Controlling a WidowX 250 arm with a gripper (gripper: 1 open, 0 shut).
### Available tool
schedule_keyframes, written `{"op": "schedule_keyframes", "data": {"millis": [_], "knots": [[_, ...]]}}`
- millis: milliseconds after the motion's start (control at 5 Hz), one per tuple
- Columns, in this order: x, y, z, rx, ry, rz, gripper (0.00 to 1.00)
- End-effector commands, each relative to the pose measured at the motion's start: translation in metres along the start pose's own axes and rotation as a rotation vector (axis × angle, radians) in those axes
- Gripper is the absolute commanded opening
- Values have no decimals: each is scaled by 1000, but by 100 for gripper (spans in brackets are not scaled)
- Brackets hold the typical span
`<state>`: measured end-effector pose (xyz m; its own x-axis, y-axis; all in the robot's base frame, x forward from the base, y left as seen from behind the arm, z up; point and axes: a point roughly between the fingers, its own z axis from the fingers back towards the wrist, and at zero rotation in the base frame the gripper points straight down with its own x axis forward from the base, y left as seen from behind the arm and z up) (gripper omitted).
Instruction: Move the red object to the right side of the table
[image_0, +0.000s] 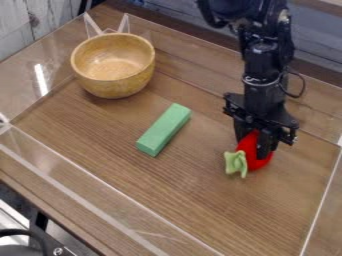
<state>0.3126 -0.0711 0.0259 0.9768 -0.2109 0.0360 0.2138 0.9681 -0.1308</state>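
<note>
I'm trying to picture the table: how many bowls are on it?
1. The wooden bowl sits at the upper left of the view, beyond the green block. Any behind the black arm could be hidden.

Matt dark metal-looking jaws (254, 138), smooth wood-grain table (114, 190), glossy-looking wooden bowl (112, 66), clear plastic edging.

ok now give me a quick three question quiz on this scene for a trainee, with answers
1. True or false: the green rectangular block lies inside the round wooden bowl.
2. Which thing are the black robot fingers at: the bowl, the block or the red strawberry-like toy?
3. Fill in: the leafy cap of the toy is light ____.

Key: 1. false; 2. the red strawberry-like toy; 3. green
</note>
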Motion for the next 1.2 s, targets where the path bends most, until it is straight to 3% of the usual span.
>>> {"op": "schedule_keyframes", "data": {"millis": [0, 400, 1000], "knots": [[-7, -6, 19, 0, -33, -40, 0], [-37, -21, 21, -19, 3, -121, 0], [-47, -35, 6, -29, 33, -151, 0]]}}
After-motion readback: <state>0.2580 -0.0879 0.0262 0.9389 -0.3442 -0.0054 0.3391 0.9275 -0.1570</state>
